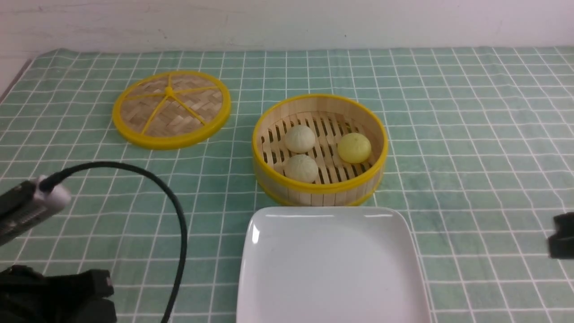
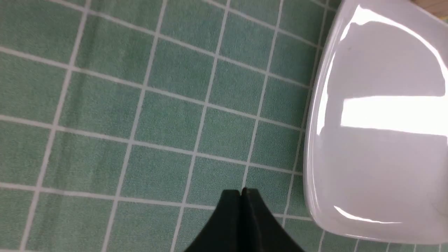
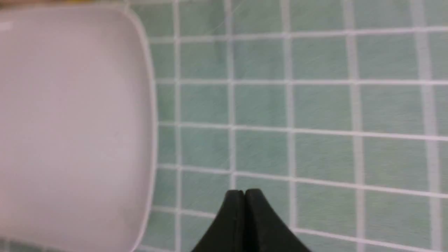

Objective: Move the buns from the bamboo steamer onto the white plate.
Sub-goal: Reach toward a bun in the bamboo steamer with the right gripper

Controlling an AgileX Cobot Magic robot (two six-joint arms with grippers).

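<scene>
The bamboo steamer (image 1: pixel 269 172) stands open mid-table with three buns on its slatted floor: a cream bun (image 1: pixel 300 138) at the back, a second cream bun (image 1: pixel 301 168) in front of it, and a yellow bun (image 1: pixel 354 147) to their right. The white plate (image 1: pixel 332 264) lies bare just in front of the steamer. My left gripper (image 2: pixel 241 191) hovers over the cloth left of the plate (image 2: pixel 378 147), shut on nothing. My right gripper (image 3: pixel 244 191) hangs over the cloth right of the plate (image 3: pixel 70 122), also shut and holding nothing.
The flat woven lid (image 1: pixel 171 108) with yellow spokes lies at the back left. A black cable (image 1: pixel 175 211) arcs from the left arm over the cloth. A green checked cloth (image 1: pixel 471 134) covers the table. A dark piece of the right arm (image 1: pixel 563 235) shows at the right edge.
</scene>
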